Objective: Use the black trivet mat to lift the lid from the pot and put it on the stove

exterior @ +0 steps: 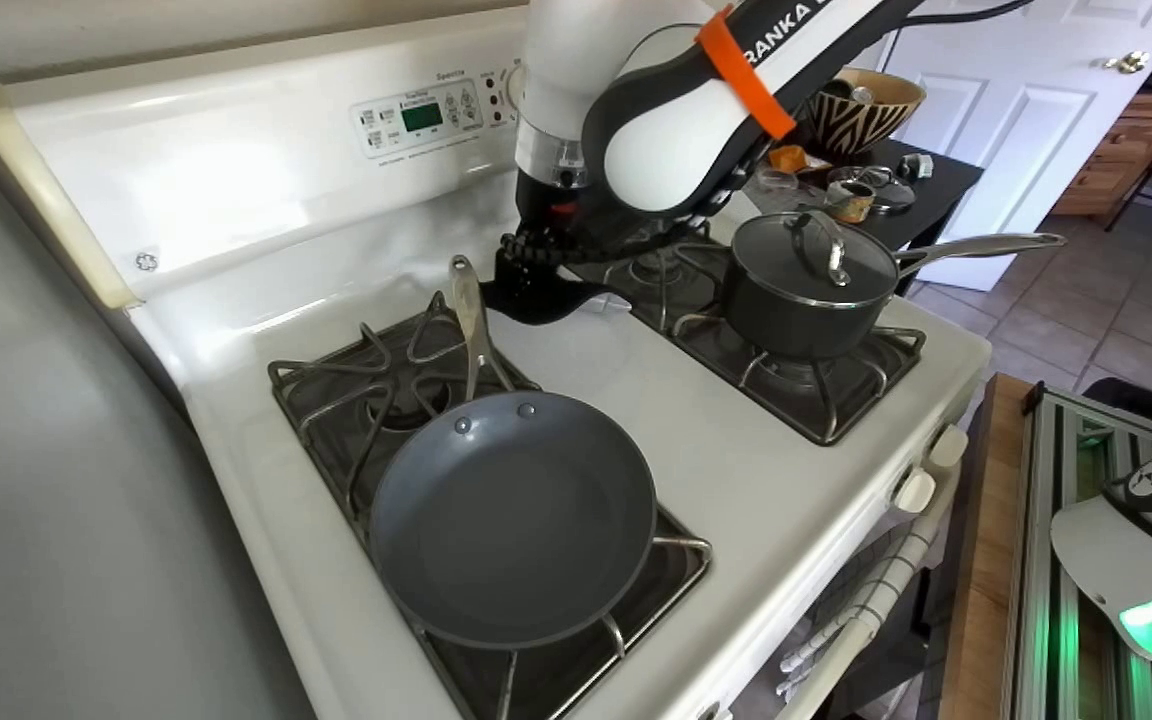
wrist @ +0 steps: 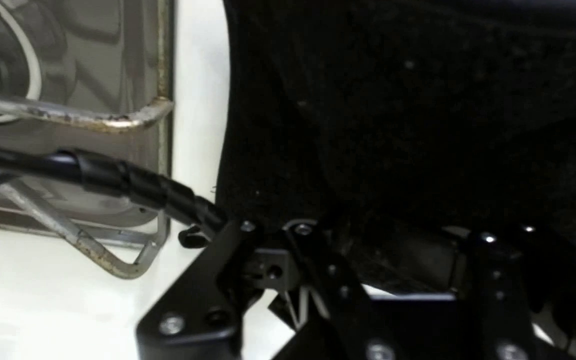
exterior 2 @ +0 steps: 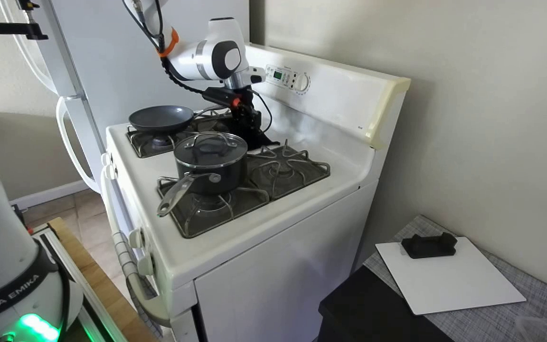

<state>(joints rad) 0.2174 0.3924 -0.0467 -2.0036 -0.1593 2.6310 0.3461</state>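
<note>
Gripper (exterior: 524, 278): the jaws are being held clenched; the black trivet mat (wrist: 393, 125) is being grasped, judging by how its sheet is being bent and curled where they meet it. The very tips are being masked, black against black.
Mat position: it is being held toward the rear of the stove (exterior: 706, 405), over the bare strip between the burner grates (wrist: 128, 120). Whether any weight is being taken by the surface below is not being shown.
Lid (exterior: 776, 250): it is being borne by the pot (exterior: 796, 325), with no gap being seen at the rim; its arched handle (exterior: 837, 262) is being left uncovered.
Pot: it is being supported by a front grate, well apart from the gripper.
Frying pan (exterior: 516, 520): it is being supported on the opposite side; no part in the job is being assigned to it.
Done: the taking-up of the mat is being judged achieved, and that step alone is being credited.
Left: the bringing of the mat to the lid, the covering of the handle, the lift and the setting-down on the stove are being listed as outstanding.
Landing place: the bare strip is being considered likely, though no intended spot is being marked.
</note>
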